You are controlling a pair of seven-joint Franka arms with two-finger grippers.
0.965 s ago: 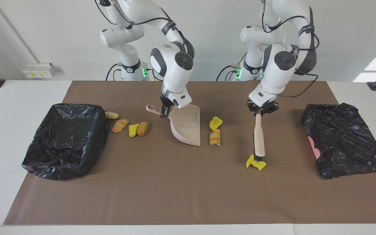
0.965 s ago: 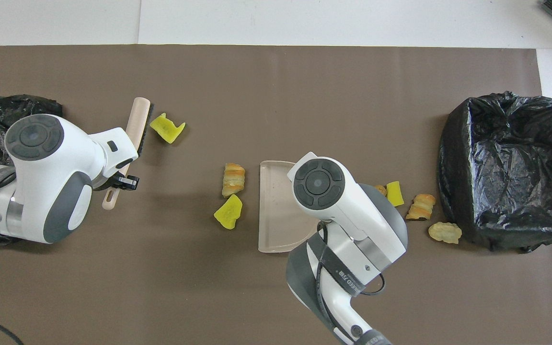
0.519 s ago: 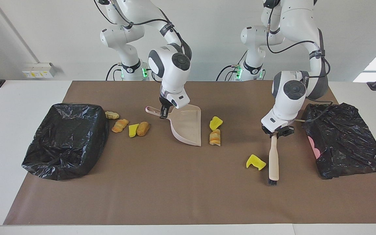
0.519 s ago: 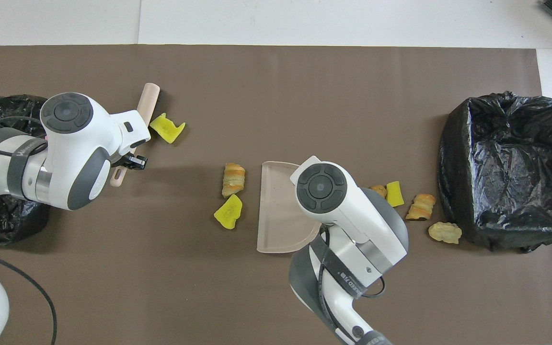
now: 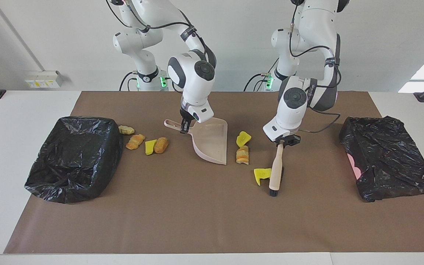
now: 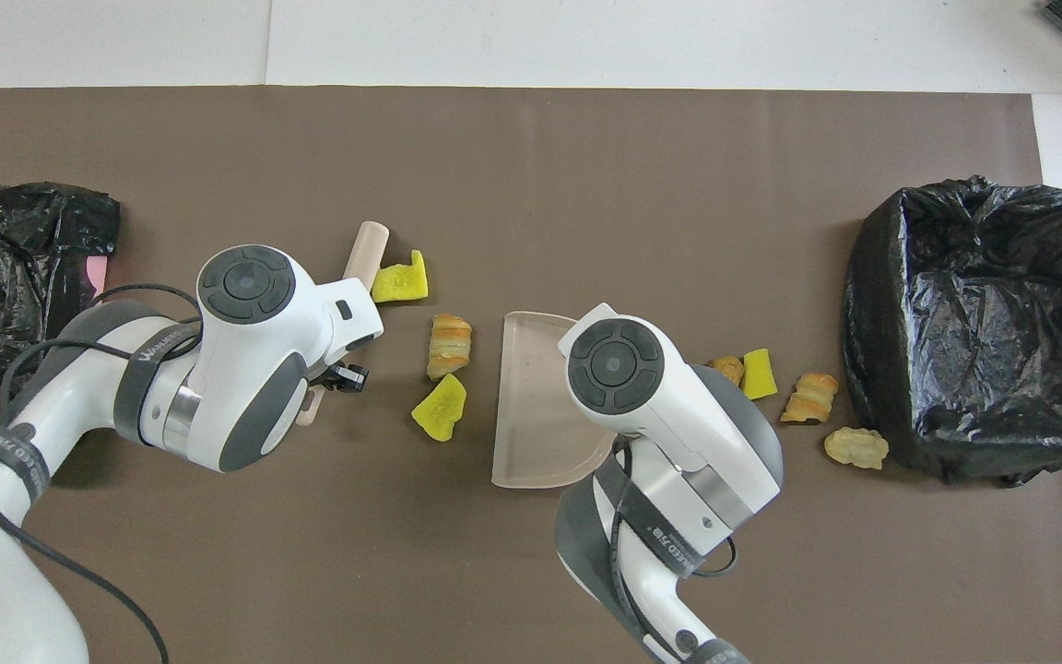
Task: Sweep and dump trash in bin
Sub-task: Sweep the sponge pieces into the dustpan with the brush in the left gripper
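Left gripper (image 5: pixel 281 141) clamped on beige wooden-handled brush (image 5: pixel 275 170), bristles down on brown mat, touching yellow foam scrap (image 5: pixel 261 174). Right gripper (image 5: pixel 183 127) clamped on beige plastic dustpan (image 5: pixel 212 141) handle, pan lip at mat. Two scraps (image 5: pixel 243 146) just beside lip; four more near black-bagged bin (image 5: pixel 73 156). Advice: keep bristles low, push steadily toward lip, hold pan flush.

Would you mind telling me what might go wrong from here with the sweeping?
1. The yellow scrap rests against the brush near its bristle tip, so it may slip round the end.
2. The bread lump and yellow chunk lie between it and the dustpan; pushed together, they could scatter past the mouth.
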